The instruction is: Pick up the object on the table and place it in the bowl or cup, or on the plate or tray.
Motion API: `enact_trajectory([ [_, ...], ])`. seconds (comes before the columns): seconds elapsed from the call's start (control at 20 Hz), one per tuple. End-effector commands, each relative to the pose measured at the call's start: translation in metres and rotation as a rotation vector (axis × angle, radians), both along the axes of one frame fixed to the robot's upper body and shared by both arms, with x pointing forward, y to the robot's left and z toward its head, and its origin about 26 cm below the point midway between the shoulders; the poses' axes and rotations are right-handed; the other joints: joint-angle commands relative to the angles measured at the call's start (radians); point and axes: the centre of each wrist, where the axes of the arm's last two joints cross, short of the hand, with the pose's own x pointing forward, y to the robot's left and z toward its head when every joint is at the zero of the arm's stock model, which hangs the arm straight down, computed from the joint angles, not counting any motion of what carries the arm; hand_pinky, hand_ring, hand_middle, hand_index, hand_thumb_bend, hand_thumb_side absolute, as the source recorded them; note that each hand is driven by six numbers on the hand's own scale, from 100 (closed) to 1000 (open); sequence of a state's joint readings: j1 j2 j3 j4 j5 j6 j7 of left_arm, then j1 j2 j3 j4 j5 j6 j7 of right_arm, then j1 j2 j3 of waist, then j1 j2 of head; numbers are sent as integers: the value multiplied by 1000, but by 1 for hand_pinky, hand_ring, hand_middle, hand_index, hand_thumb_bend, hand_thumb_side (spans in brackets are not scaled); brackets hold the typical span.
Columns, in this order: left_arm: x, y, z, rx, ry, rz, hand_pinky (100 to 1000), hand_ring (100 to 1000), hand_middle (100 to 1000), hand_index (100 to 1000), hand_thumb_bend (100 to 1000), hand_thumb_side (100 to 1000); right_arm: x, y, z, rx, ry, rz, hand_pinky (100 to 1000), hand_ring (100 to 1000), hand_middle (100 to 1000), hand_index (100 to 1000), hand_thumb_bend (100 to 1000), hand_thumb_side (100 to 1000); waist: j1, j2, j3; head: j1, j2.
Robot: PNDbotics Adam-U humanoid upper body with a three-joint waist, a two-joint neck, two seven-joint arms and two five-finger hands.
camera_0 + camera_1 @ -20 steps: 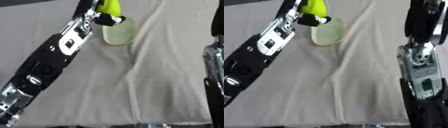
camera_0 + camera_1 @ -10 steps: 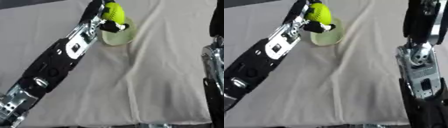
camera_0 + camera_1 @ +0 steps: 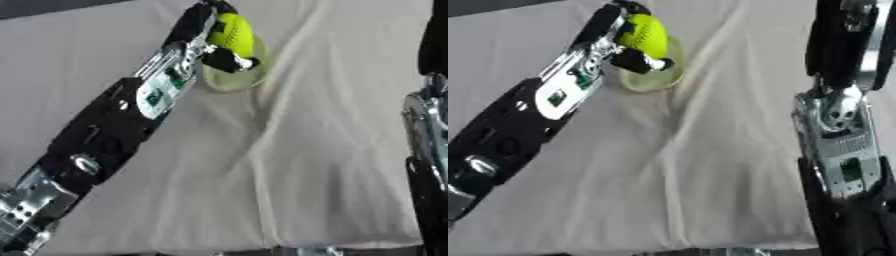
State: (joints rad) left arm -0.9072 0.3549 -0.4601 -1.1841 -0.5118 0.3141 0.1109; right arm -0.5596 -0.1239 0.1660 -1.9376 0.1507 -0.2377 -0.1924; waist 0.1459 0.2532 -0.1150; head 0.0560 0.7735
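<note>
overhead, round yellow ball [image 3: 232, 31], pale bowl [image 3: 236, 79]

The robot's left hand [image 3: 627, 42] reaches across a table draped in a wrinkled pale cloth [image 3: 710, 165], its dark fingers curled round a yellow-green ball [image 3: 646, 34]. The ball sits directly over a shallow, pale green bowl [image 3: 655, 80] lying on the cloth near the far edge; whether the two touch cannot be told. At right, the black and silver right arm [image 3: 839, 130] rises along the frame's edge, its hand partly in view.
</note>
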Motion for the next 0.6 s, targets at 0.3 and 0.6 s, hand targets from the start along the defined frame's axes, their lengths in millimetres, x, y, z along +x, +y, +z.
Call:
enact_trajectory([
  [0.3, 4, 6, 17, 118, 47, -81, 785, 852, 1000, 963, 738, 877, -2, -2, 3, -7, -16, -4, 521, 827, 813, 876, 100, 849, -5, -25, 0, -6, -3],
  [0.6, 5, 11, 26, 186, 72, -83, 804, 877, 1000, 1000, 784, 941, -1, -2, 2, -7, -14, -5, 520, 828, 813, 877, 100, 850, -8, -26, 3, -7, -3],
])
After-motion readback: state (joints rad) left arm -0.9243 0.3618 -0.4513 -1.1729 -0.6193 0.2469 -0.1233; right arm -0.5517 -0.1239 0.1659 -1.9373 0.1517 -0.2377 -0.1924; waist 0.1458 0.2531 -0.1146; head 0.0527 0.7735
